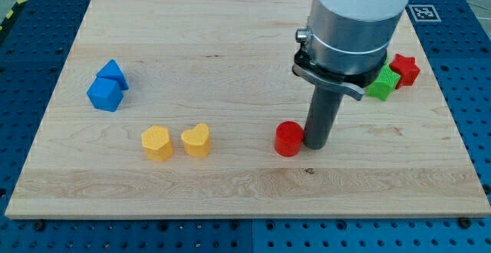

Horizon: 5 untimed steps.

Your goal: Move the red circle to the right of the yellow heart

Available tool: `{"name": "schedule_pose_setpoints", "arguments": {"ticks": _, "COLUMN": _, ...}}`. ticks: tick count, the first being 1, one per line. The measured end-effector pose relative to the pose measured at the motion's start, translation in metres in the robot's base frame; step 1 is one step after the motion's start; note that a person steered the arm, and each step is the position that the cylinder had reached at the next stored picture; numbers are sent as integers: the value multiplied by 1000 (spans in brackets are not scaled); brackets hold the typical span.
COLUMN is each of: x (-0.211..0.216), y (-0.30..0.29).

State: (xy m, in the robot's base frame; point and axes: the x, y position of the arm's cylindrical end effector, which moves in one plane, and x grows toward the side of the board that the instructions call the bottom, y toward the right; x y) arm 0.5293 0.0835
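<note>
The red circle (289, 139) sits on the wooden board (230, 31) a little right of centre, near the view's bottom. The yellow heart (196, 139) lies to its left, well apart from it. My tip (316, 145) stands right against the red circle's right side, touching or nearly touching it. The rod rises from there to the large grey and white arm body above.
A yellow hexagon (157, 142) lies just left of the yellow heart. Two blue blocks (107, 86) sit together at the view's left. A green block (381, 83) and a red star (405, 69) sit at the right, partly behind the arm.
</note>
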Motion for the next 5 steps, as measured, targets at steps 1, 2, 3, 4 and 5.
{"name": "schedule_pose_setpoints", "arguments": {"ticks": 1, "x": 0, "y": -11}}
{"name": "schedule_pose_setpoints", "arguments": {"ticks": 2, "x": 0, "y": -22}}
{"name": "schedule_pose_setpoints", "arguments": {"ticks": 3, "x": 0, "y": -34}}
{"name": "schedule_pose_setpoints", "arguments": {"ticks": 4, "x": 0, "y": -48}}
{"name": "schedule_pose_setpoints", "arguments": {"ticks": 5, "x": 0, "y": -63}}
